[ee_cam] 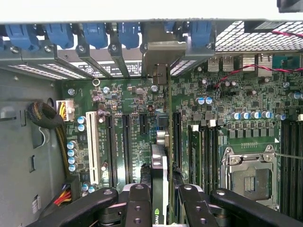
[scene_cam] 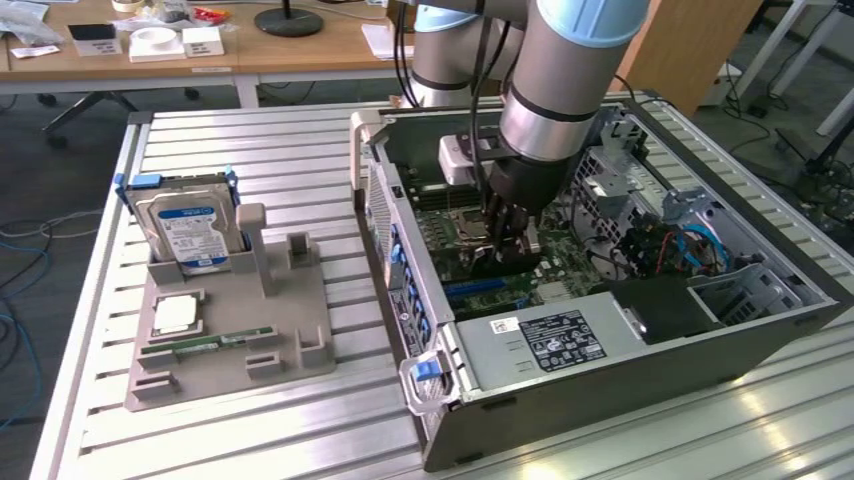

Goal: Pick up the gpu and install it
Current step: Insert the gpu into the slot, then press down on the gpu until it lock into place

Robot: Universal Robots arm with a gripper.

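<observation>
- Standing at the exterior view's left on the slatted metal bench (scene_cam: pixel 267 420), one grey holder tray (scene_cam: pixel 247 330) carries three parts.
- One silver hard drive (scene_cam: pixel 191 228) with a blue-white label stands upright in the tray's rear slot.
- One square processor chip (scene_cam: pixel 178 316) lies flat in front of the drive, and one narrow green memory stick (scene_cam: pixel 207 345) stands on its long edge just in front of the chip.
- Right of the tray, one open computer case (scene_cam: pixel 601 330) lies on its side on the bench, with one green motherboard (ee_cam: pixel 246 99) exposed inside.
- One robot arm (scene_cam: pixel 567 80) reaches down into the case from above.
- The hand (scene_cam: pixel 511 240) is low over the motherboard; in the wrist view its fingers (ee_cam: pixel 139 203) are closed on the gpu (ee_cam: pixel 159 175), clamping the card from both sides.
- The gpu is held on edge, its silvery bracket end (ee_cam: pixel 161 56) up against the rear slot openings of the case, its lower edge in line with a long expansion slot; whether it is fully seated cannot be told.
- One empty processor socket (ee_cam: pixel 248 175) sits on the board beside the card, next to the memory slots (ee_cam: pixel 291 161).
</observation>
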